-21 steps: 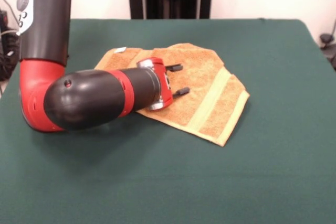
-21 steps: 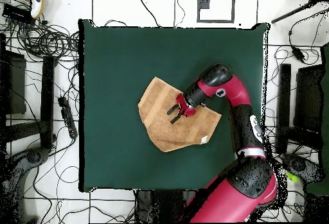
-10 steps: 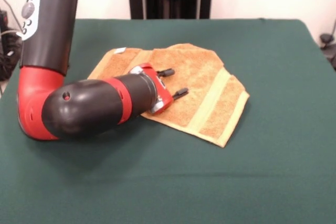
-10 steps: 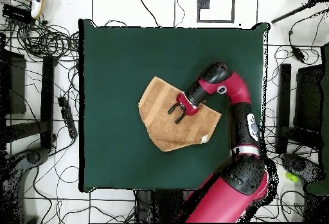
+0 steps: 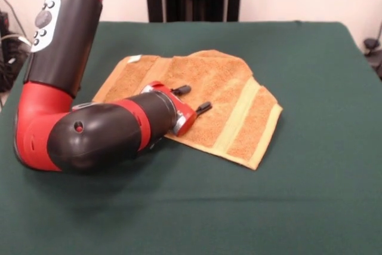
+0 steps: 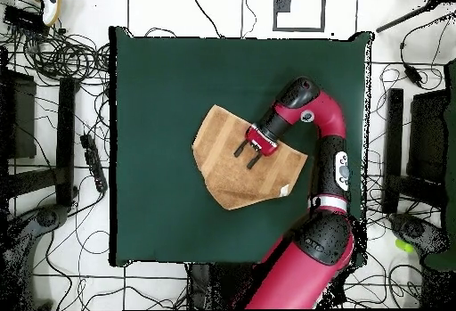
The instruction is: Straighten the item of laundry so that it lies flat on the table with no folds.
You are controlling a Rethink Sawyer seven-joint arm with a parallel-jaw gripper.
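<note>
Spread jaws of the red gripper point(image 5: 194, 98) are hovering over the folded golden-orange terry-cloth towel point(image 5: 239, 108), probably seeking a fold to grasp.

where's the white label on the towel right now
In the front view the small white label sits at the towel's far left corner, just beyond the arm; in the overhead view it shows at the towel's lower right corner, near the arm.

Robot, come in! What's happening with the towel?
Gripper open, empty, low over towel. Towel not flat on table; edges look folded, outline irregular. Nothing in the way.
</note>
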